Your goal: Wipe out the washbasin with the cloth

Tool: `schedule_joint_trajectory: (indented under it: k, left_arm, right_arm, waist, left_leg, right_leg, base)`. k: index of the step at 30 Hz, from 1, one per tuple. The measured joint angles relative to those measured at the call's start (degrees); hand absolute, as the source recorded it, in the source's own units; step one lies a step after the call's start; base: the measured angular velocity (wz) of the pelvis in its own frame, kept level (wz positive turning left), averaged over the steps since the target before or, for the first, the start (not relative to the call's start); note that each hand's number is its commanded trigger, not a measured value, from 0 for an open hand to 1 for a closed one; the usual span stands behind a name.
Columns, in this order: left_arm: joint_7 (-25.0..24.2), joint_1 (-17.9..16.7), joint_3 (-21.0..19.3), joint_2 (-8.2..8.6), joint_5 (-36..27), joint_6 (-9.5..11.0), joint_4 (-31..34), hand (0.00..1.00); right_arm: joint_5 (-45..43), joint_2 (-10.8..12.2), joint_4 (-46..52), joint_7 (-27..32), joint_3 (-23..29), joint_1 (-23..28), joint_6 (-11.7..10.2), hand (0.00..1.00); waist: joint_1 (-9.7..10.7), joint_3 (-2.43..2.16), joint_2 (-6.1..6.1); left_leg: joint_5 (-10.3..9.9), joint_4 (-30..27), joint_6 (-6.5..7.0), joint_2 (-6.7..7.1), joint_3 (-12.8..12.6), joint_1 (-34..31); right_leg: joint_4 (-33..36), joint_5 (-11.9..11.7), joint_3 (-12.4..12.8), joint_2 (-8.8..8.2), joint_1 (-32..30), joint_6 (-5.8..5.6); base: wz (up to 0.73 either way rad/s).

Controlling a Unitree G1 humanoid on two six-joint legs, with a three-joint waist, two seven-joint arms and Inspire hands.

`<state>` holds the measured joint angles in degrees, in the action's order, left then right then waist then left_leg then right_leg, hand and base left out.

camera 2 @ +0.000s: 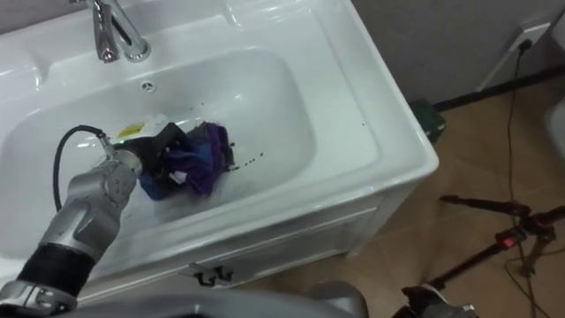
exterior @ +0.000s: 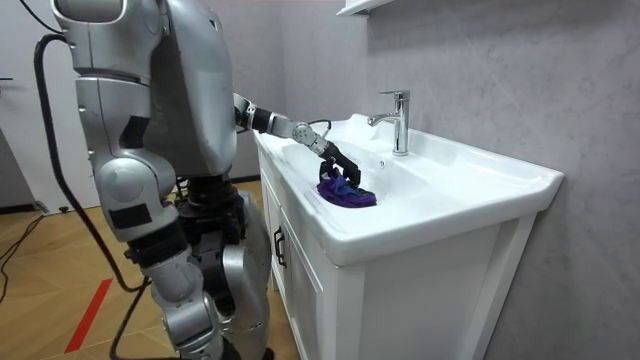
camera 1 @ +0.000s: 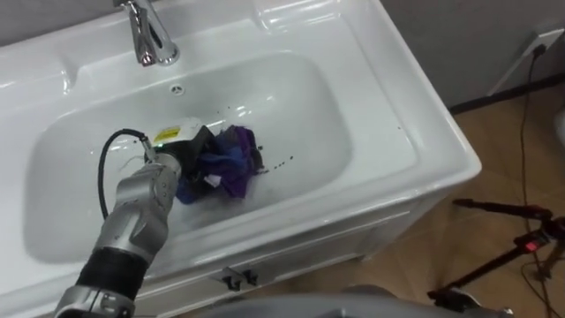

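Left hand (camera 1: pixel 187 148) around cloth (camera 1: pixel 231 159) in basin (camera 1: pixel 353 132)

No legible text, label or number anywhere.

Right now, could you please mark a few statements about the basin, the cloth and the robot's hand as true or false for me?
1. The left hand grips a bunched purple cloth inside the basin. True.
2. The cloth is draped over the faucet. False: it lies on the basin floor, well apart from the faucet.
3. Dark specks lie on the basin floor beside the cloth. True.
4. Water is running from the faucet. False: no stream shows under the spout.
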<state>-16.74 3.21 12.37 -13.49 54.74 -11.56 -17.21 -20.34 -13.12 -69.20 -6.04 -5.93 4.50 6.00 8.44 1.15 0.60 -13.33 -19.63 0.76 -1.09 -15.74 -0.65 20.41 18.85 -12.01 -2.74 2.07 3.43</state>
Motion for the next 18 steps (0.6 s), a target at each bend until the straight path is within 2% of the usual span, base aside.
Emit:
schedule_joint_trajectory:
  k: [1,4,7,10,14,18]
  left_arm:
    - [0.56,0.45,0.63,0.18,0.0,-0.28,-0.44,1.0]
    - [1.58,2.42,1.41,1.22,-0.08,-0.65,-2.4,1.0]
    - [2.52,4.06,1.51,1.49,-0.48,-0.64,-4.75,1.0]
    - [2.6,6.09,2.09,1.49,-0.55,-0.8,-7.28,1.0]
    - [2.7,7.28,2.42,1.5,-0.55,-1.13,-9.05,1.0]
    - [3.2,8.18,2.89,1.54,-0.55,-1.16,-10.49,1.0]
  right_arm:
    - [0.01,0.05,-0.01,0.05,-0.15,0.18,0.41,0.0]
    - [0.04,0.57,0.07,0.06,-0.14,0.95,1.36,0.0]
    - [0.04,1.17,0.34,-0.09,0.01,1.38,1.64,0.0]
    - [0.2,1.5,0.35,-0.44,0.01,1.37,1.65,0.0]
    - [0.33,1.54,0.25,-0.65,0.0,1.42,1.79,0.0]
    - [0.34,1.59,0.23,-0.99,-0.02,1.41,2.83,0.0]
  waist:
    - [0.78,0.0,0.0]
    - [1.15,-0.01,0.01]
    - [2.79,-0.01,0.0]
    - [3.57,-0.02,-0.02]
    - [3.83,-0.06,-0.08]
    - [3.9,-0.09,-0.12]
  left_leg:
    - [0.0,-0.03,0.01,-0.03,-0.56,-0.05]
    - [-0.03,-0.05,0.07,-0.56,-3.19,-0.06]
    - [-0.12,-0.08,0.22,-0.59,-3.41,-0.05]
    - [-0.1,0.1,0.25,-0.6,-3.71,0.17]
    - [-0.02,0.21,0.38,-0.77,-4.33,0.39]
    - [-0.02,0.2,0.45,-0.89,-4.52,0.42]
  right_leg:
    - [-0.17,-0.11,0.26,0.08,0.04,-0.15]
    - [-0.8,-0.68,0.93,0.27,-0.07,-0.29]
    - [-0.95,-0.95,1.03,0.27,-0.08,-0.46]
    - [-0.93,-1.18,1.31,0.28,-0.08,-0.55]
    - [-0.98,-1.62,1.8,0.41,-0.15,-0.67]
    - [-1.0,-1.9,1.85,0.48,-0.19,-0.69]
  base:
    - [0.0]
    - [-0.09]
    - [-0.03]
    - [-0.04]
    - [-0.06]
    - [0.0]
